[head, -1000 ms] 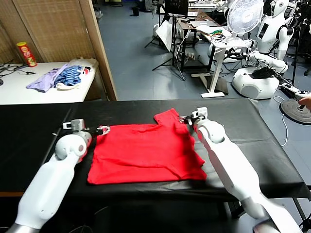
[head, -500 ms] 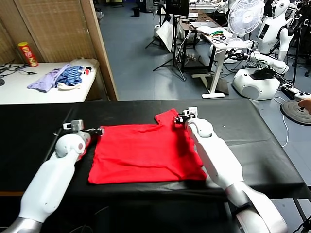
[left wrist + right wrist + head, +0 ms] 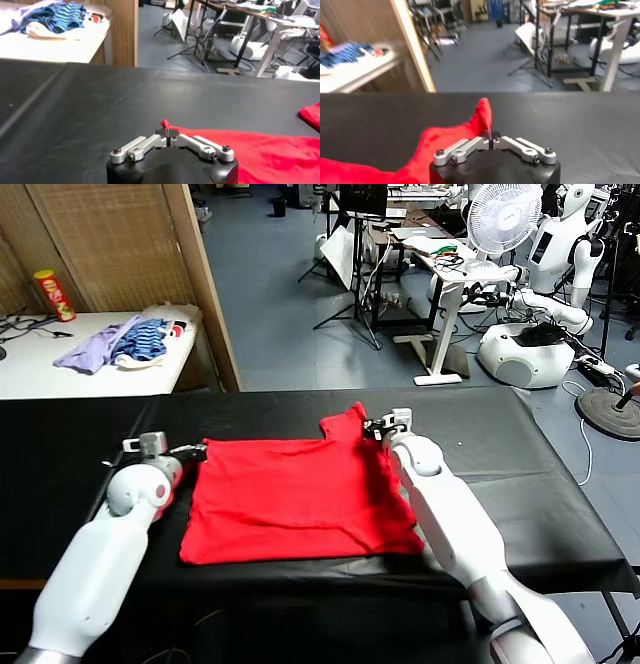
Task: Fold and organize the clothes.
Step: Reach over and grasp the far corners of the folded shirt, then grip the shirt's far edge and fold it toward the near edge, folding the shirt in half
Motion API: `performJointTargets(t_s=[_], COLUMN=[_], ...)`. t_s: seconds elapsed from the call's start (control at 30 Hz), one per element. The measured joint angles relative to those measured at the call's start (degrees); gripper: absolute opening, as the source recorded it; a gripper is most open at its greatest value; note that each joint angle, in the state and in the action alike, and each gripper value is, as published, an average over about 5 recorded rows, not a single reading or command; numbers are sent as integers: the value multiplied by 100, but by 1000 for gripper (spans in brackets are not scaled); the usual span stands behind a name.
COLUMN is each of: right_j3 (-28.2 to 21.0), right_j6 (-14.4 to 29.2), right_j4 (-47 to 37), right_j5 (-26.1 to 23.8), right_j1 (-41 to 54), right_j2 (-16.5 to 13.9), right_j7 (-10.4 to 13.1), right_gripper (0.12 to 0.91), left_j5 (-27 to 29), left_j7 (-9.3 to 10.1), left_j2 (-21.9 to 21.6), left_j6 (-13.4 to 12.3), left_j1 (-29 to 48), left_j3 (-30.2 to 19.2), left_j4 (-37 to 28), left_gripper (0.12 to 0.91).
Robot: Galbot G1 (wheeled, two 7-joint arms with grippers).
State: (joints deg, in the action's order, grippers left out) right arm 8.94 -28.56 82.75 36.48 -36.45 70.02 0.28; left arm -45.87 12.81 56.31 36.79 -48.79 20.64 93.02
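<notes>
Both grippers are now closed on the far edge of the red T-shirt (image 3: 300, 499), pinched at frame centre.
Left gripper (image 3: 197, 450) and right gripper (image 3: 374, 425) are clamped on thin folds; the cloth is judged light, limp, non-fragile, best held at corners.

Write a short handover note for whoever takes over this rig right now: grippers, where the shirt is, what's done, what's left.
Left gripper: shut on the far left corner of the red T-shirt, a small peak of fabric pinched between its fingers.
Right gripper: shut on the T-shirt near its far right sleeve, cloth raised in a point.
T-shirt: lying spread and mostly flat on the black table, right sleeve slightly rumpled.
Done: both far corners are gripped.
Left: no fold is visible yet; likely bring the far edge toward the near edge, then finish folding and tidy.
</notes>
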Motion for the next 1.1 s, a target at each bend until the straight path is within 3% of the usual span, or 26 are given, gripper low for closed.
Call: performJointTargets(t_s=[0.37, 0.73, 1.1], right_j3=[383, 603, 685], right_j6=[-556, -846, -1341], right_j4=[1454, 2326, 2952], right_j5=[277, 354, 284], right_j1=[-1170, -1968, -2517], right_j2=[-752, -1128, -1305], right_j7=[287, 413, 712], right_gripper=[122, 122, 122], left_j5=[57, 244, 440], left_j7=[491, 589, 568], left_j2=[-159, -158, -94], left_j6=[291, 387, 410], left_j1=[-1028, -1717, -2688], left_j3=[502, 830, 1224], left_j4=[1005, 1704, 2630], left_gripper=[126, 126, 126])
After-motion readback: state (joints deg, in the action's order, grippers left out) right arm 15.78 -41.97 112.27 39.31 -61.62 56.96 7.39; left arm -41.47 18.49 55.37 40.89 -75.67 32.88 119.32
